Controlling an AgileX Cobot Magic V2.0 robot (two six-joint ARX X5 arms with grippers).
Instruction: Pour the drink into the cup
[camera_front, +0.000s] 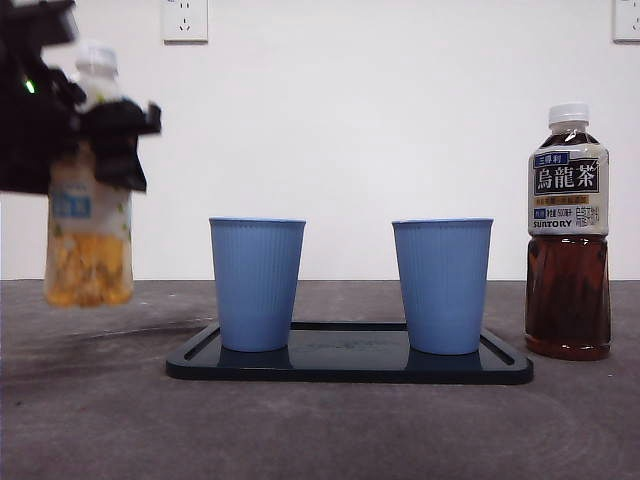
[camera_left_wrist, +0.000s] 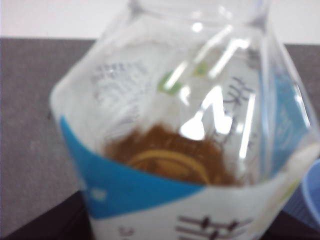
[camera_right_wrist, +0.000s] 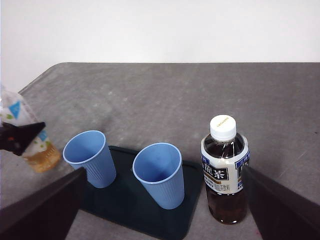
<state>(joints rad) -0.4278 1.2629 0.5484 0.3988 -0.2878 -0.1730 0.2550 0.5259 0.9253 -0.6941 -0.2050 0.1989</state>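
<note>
While the left claw (camera_front: 105, 130) is clamped on the juice bottle (camera_front: 88, 235), that bottle hangs upright above the tabletop (camera_front: 90, 420), left of the dark tray (camera_front: 350, 368) and its two blue cups: left cup (camera_front: 257, 283), right cup (camera_front: 441, 285). The right claw (camera_right_wrist: 162, 210) hovers with jaws apart well back from the tray and the capped tea bottle (camera_front: 568, 235)

Plain white wall (camera_front: 400, 120) behind table, evenly lit, no shadows of note. White power socket (camera_front: 185, 20) high on wall toward left; second socket (camera_front: 627, 20) cut by right edge. Dark grey table top (camera_front: 320, 430), matte, faintly mottled, meeting wall in straight line. Rounded table corner (camera_right_wrist: 47, 70) visible in right wrist view.
</note>
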